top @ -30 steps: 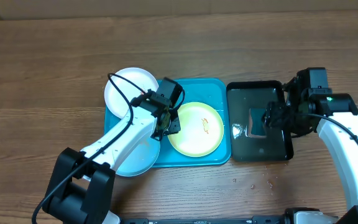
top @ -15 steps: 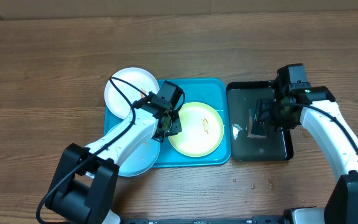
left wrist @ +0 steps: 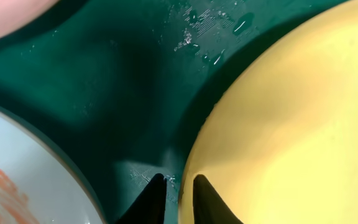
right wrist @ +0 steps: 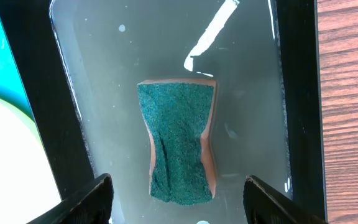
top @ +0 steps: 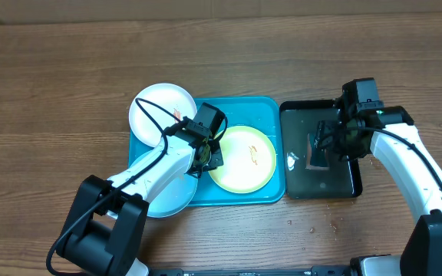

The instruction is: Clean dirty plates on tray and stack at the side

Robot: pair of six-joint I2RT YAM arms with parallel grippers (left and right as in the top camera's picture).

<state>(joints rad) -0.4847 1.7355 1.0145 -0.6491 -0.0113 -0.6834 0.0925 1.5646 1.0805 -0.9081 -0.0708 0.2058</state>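
Narrowing further, the left gripper (left wrist: 179,190) now closes on the yellow-green plate's rim, probably to steady it for cleaning, while the right gripper (right wrist: 179,191) hangs wide over the sponge (right wrist: 178,140).

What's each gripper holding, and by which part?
The left gripper straddles the rim of the yellow-green plate, almost closed; a firm grip cannot be told. The right gripper, open above the sponge, holds nothing.

No writing, label, brand, number or sign can be read in any view. The turquoise tray (top: 259,107), black tray (top: 321,185) and sponge (right wrist: 178,143) show plain, unmarked faces.
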